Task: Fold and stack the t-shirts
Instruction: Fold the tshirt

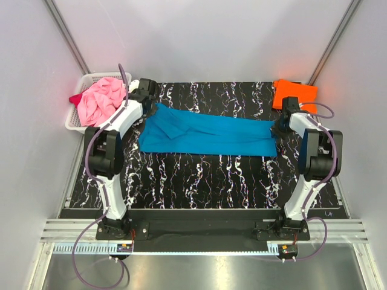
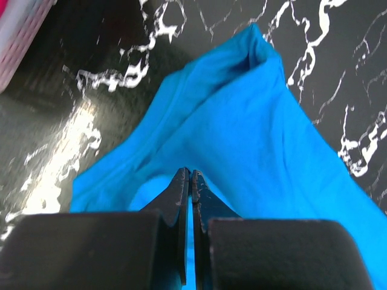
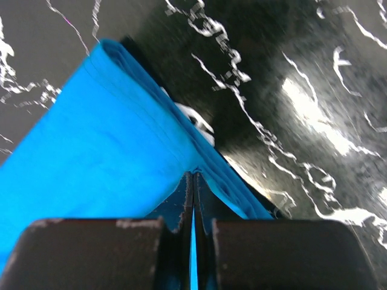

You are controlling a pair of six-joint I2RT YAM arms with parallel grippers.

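While both arms reach across the black marbled table (image 1: 205,181), the turquoise t-shirt (image 1: 208,133) lies stretched flat between them. The left gripper (image 2: 188,176) is pinched closed on the shirt's left end, and the right gripper (image 3: 193,176) clamps the right end, with blue cloth between its fingers. The orange t-shirt (image 1: 294,93) sits folded at the far right corner. The pink t-shirt (image 1: 103,99) is heaped in the white basket (image 1: 72,125) at far left, and the dark red t-shirt (image 1: 75,98) shows beside it.
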